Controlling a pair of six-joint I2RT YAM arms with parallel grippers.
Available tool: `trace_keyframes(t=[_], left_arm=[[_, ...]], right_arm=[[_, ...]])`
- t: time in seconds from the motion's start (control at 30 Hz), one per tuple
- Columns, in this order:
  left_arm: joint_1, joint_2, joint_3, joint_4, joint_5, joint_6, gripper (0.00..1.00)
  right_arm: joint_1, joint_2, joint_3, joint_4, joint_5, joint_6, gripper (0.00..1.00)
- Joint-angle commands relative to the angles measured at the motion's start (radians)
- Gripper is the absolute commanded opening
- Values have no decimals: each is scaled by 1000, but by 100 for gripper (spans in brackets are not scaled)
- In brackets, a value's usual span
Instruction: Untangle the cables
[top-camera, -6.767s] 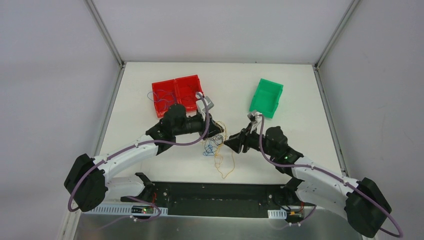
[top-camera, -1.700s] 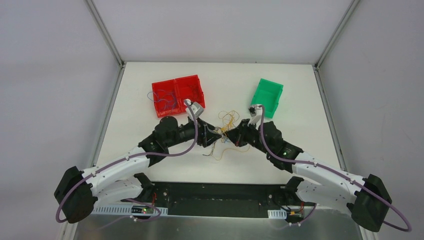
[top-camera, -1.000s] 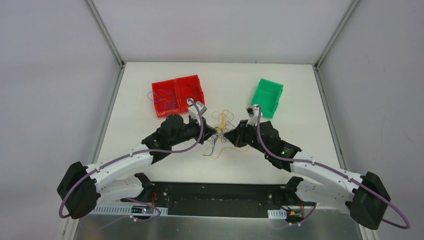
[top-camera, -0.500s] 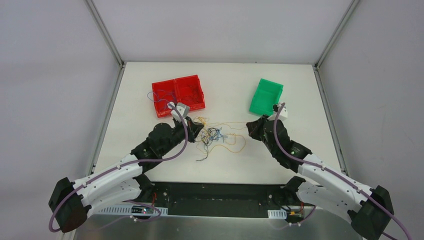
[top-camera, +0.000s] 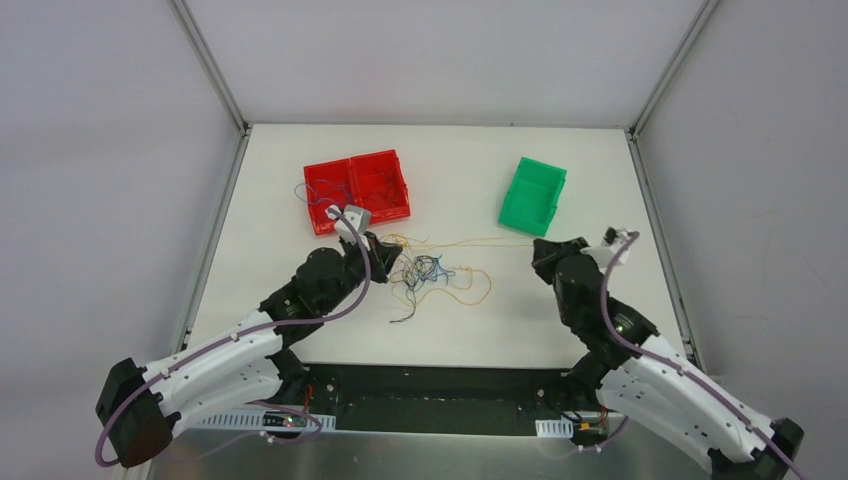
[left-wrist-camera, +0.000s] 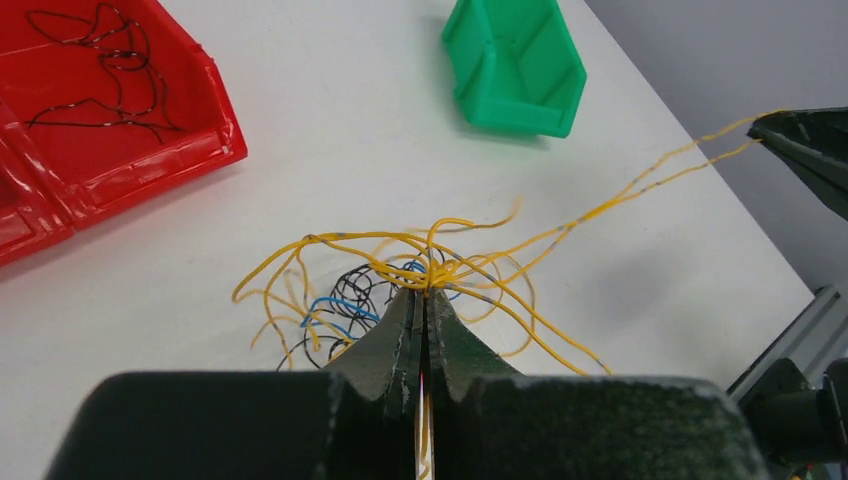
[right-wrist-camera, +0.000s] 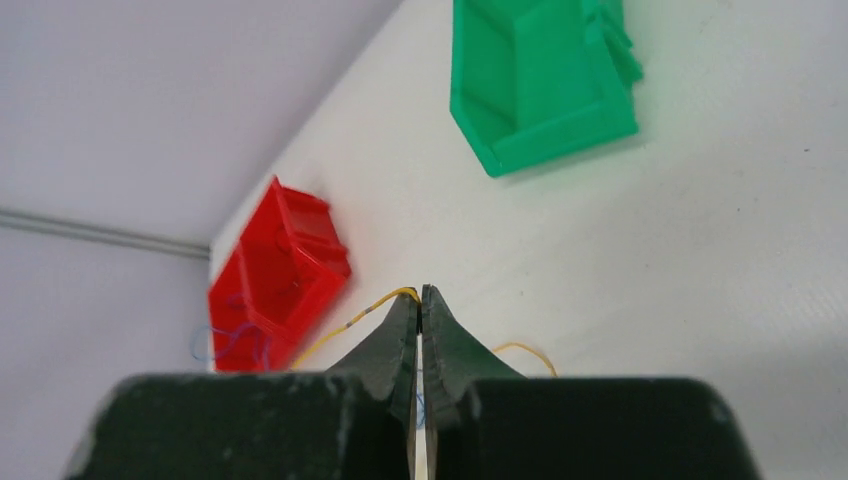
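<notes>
The cables (top-camera: 428, 270) lie as a loose tangle of yellow, blue and black wires at mid-table. My left gripper (top-camera: 388, 250) sits at the tangle's left edge. In the left wrist view this left gripper (left-wrist-camera: 422, 291) is shut on a knot of yellow cables (left-wrist-camera: 440, 268). A doubled yellow strand (top-camera: 480, 241) runs taut from that knot rightward to my right gripper (top-camera: 538, 246). Seen from the right wrist, the right gripper (right-wrist-camera: 420, 291) is shut on the yellow strand (right-wrist-camera: 368, 312), which leaves its tips to the left.
A red two-compartment bin (top-camera: 356, 189) stands at the back left with dark and blue wires in it. An open green bin (top-camera: 533, 195) stands at the back right, just beyond the right gripper. The table's right edge (top-camera: 655, 250) is close to the right arm.
The two grippers have pulled apart, the left going left and the right going far right. A yellow strand has been drawn out taut between them, and the tangle has spread flatter.
</notes>
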Motion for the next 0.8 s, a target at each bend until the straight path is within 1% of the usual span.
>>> trace_keyframes(t=[0.0,0.1,0.13,0.2,0.23,0.27,0.33,0.43,0.47,0.5,0.53,0.57,0.6,0.63,0.67,0.7,0.73,0.77], left_arm=[[18,-7,11,-44,-139,-27,0],[20,11,24,-61,-150,-37,0],[22,12,26,-72,-161,-43,0],[25,11,27,-78,-163,-44,0],[26,10,27,-81,-165,-44,0],[28,10,28,-86,-168,-48,0],[31,14,32,-88,-158,-46,0],[35,26,41,-104,-158,-53,0],[38,28,42,-101,-146,-50,0],[38,31,40,-88,-123,-44,0],[39,33,33,-57,-78,-29,0],[38,40,25,-8,-5,-11,0],[39,50,18,45,76,6,0],[39,67,19,100,177,21,0],[38,88,29,126,284,35,0],[38,110,47,140,382,50,0],[38,136,66,144,473,60,0],[38,158,87,146,563,65,0]], right_arm=[[-21,-160,-23,-184,381,180,0],[-21,-198,2,-330,478,286,0],[-22,-202,19,-398,513,354,0],[-22,-204,50,-486,559,423,0],[-21,-205,69,-546,585,494,0],[-23,-208,79,-585,595,517,0],[-22,-219,83,-608,612,534,0],[-21,-248,103,-713,666,636,0],[-21,-263,112,-735,677,630,0],[-21,-279,113,-698,672,546,0],[-21,-296,105,-544,635,384,1],[-21,-310,74,-309,527,92,11],[-21,-319,25,-113,352,-166,22],[-21,-324,-15,16,136,-299,36],[-21,-320,-60,134,-105,-382,47],[-21,-309,-87,198,-226,-417,54],[-21,-288,-93,242,-309,-426,58],[-21,-263,-84,254,-372,-443,58]])
